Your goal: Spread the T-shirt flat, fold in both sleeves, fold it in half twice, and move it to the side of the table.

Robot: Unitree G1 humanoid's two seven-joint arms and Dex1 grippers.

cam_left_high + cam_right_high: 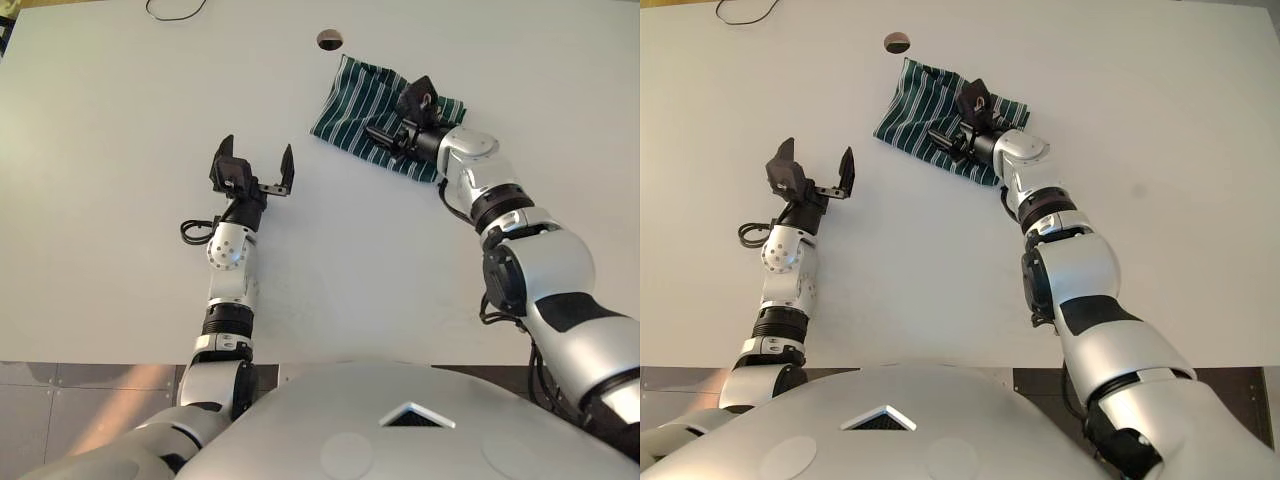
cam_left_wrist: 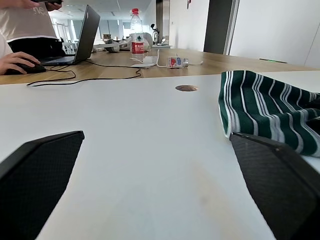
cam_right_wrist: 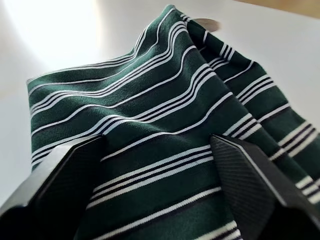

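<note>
Apparently pressing the partly open, empty right gripper (image 1: pixel 398 112) onto the folded T-shirt (image 1: pixel 352 95) beneath for sliding. Holding the left gripper (image 1: pixel 257 150) open, empty, aside.

Head views: bright, even light from overhead, white table (image 1: pixel 110 110) a dull light grey, well short of clipping, shadows faint and soft-edged. Right wrist view: hard glare blows out the table in 1 corner, T-shirt (image 3: pixel 150 115) creases go dark. Left wrist view: soft sheen on the table, thin shadow under the T-shirt's edge, left gripper (image 2: pixel 157 134) fingers (image 2: pixel 35 185) show as near-black slabs against it.
</note>
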